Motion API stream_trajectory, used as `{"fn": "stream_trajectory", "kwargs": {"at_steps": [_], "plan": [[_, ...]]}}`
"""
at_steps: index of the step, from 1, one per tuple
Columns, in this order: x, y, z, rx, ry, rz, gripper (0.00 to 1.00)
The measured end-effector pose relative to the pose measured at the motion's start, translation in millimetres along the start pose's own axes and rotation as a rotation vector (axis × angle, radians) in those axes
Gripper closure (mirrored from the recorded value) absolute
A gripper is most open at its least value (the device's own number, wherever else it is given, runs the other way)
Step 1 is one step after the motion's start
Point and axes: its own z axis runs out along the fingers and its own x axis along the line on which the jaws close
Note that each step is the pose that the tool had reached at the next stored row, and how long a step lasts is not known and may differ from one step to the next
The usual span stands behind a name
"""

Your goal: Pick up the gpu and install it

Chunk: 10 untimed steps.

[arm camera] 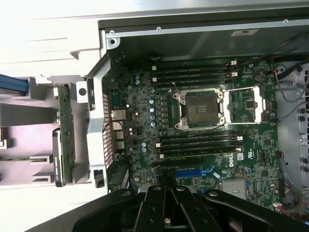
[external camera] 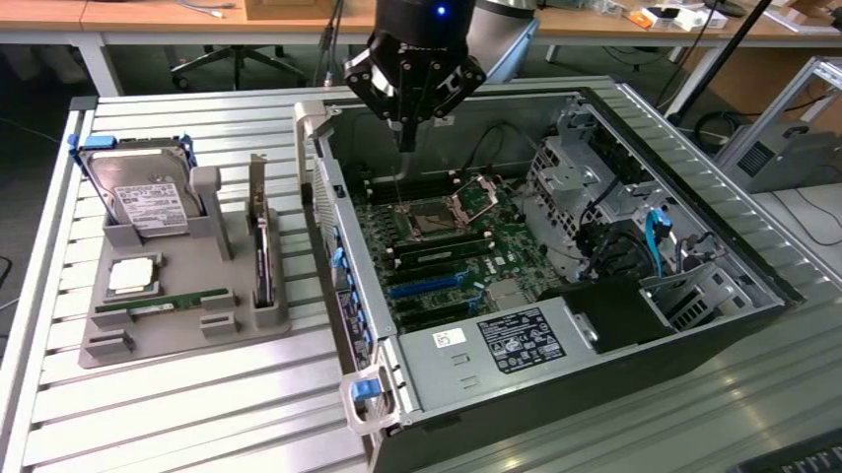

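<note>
The gpu (external camera: 262,264) stands on edge in the holder (external camera: 197,335), just beside the case (external camera: 319,197) at the exterior view's left.

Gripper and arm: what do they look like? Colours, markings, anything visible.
The gripper is black, with linked fingers that carry round pivot pins. There is white lettering across its body and a blue light above that. The arm behind is silver-grey and rounded.
</note>
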Motion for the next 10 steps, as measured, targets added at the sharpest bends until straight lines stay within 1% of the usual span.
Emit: {"fn": "stream_trajectory", "kwargs": {"at_steps": [10], "plan": [[3.6,-0.3,-0.1,0.0,0.0,0.0,0.89]]}}
